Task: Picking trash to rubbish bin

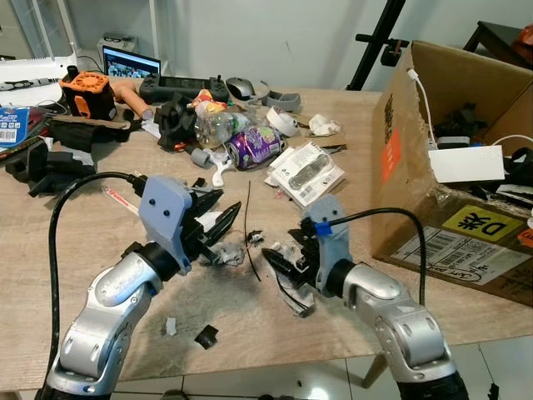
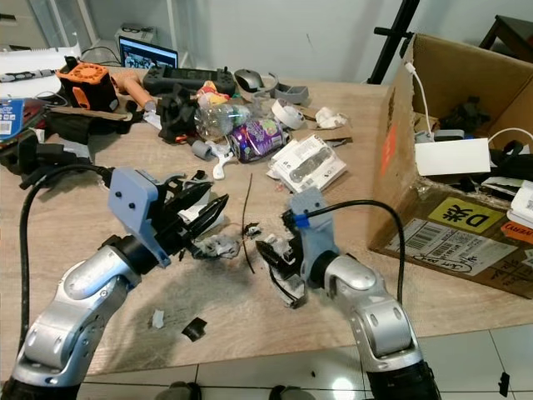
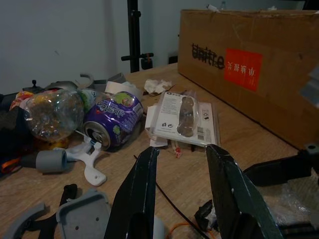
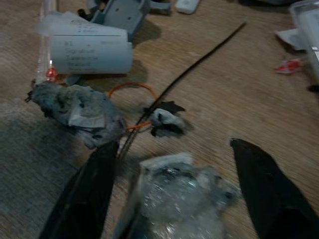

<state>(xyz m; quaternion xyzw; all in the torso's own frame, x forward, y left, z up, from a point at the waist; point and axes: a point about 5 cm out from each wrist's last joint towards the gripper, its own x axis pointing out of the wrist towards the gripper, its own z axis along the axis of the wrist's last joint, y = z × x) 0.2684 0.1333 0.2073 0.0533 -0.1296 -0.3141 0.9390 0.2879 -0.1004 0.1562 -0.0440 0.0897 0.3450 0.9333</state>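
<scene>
On the table (image 1: 75, 225), right end effector (image 4: 169, 194) spread around blurred plastic wrapper (image 4: 179, 194); left end effector (image 3: 182, 194) spread

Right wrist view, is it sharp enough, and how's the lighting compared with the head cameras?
Right wrist view: dim and soft, the clear plastic wrapper between the open right gripper fingers is blurred, the grey wad only slightly clearer. Left wrist view: darkish, but the purple can reads well past the open left gripper. Left eye view: bright and even, soft shadows under the arms on the table.
</scene>
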